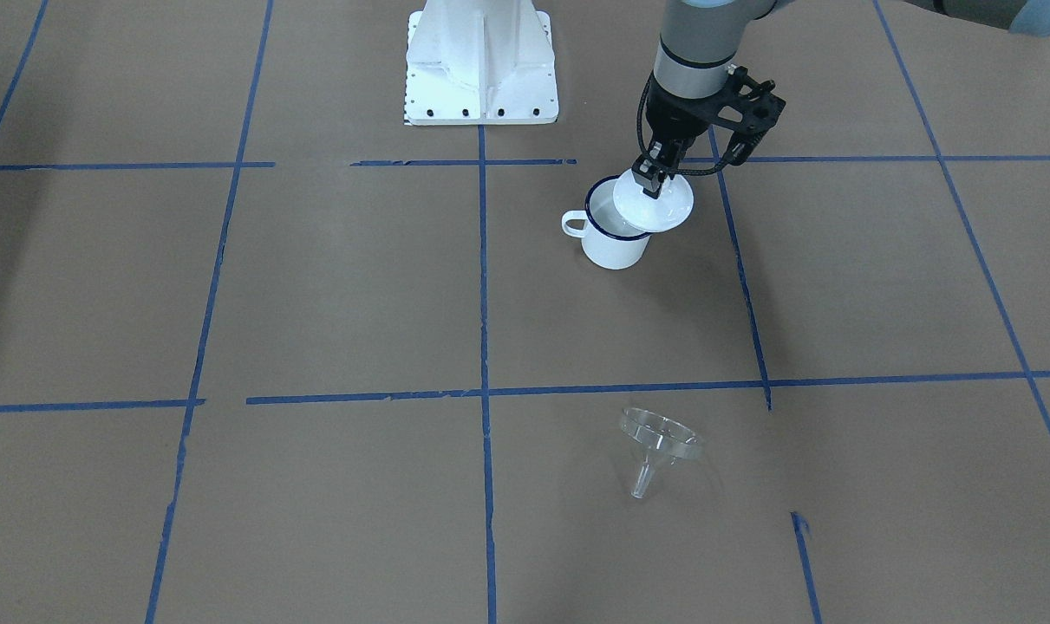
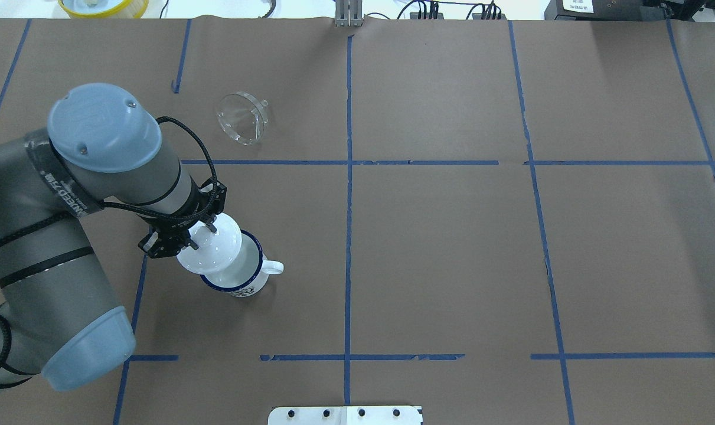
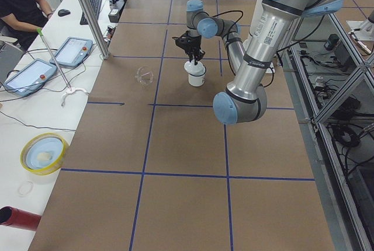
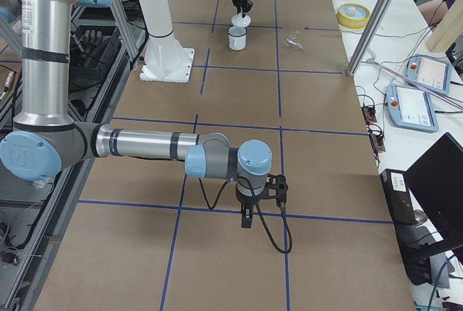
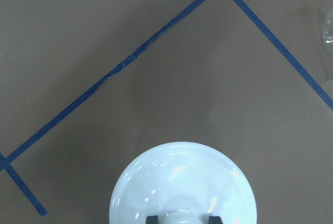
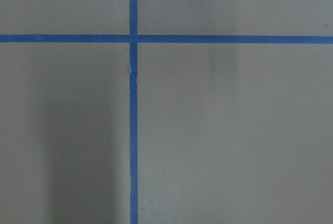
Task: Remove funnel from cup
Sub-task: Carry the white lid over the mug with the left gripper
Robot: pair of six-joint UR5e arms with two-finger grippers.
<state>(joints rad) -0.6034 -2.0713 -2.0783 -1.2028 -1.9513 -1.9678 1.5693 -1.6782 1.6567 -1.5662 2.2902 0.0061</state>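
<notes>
While the funnel already lies on the surface, well apart from the cup at its 6 o'clock, the front-facing view shows the left fingers closed on the knob of a white lid. The lid hangs over the cup's rim, offset toward 2 o'clock. I judge the funnel needs no more handling. The lid should stay level and clear of the rim. The funnel rests tilted, long axis running 12 to 6, spout toward 6. Overhead, it lies at the cup's 12 o'clock, mouth toward the camera. The left wrist view shows both fingers pinching the knob. From the right end, the right fingers hang near the surface. I cannot tell their opening.
</notes>
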